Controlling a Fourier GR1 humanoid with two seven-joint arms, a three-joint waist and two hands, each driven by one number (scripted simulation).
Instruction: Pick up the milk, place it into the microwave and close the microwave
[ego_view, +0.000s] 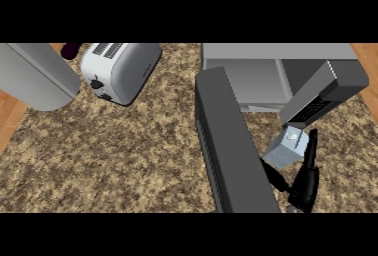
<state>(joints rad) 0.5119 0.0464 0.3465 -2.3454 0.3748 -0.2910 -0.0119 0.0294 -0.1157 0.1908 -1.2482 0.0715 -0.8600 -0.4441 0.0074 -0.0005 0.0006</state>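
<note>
The milk carton (286, 148), light blue-grey with a white top, stands upright on the counter in front of the microwave. My right hand (304, 186) comes in from the lower right, its fingers and thumb open beside the carton. The grey microwave (251, 82) stands at the upper right with its cavity open. Its dark door (229, 150) swings out toward me, left of the carton. The keypad panel (316, 107) sits just above the carton. My left hand does not show.
A silver toaster (118, 70) stands at the upper left on the speckled counter (111, 160). A large rounded grey body (33, 75) fills the far left corner, with a small dark purple thing (71, 50) beside it. Wooden floor (7, 120) shows past the left edge.
</note>
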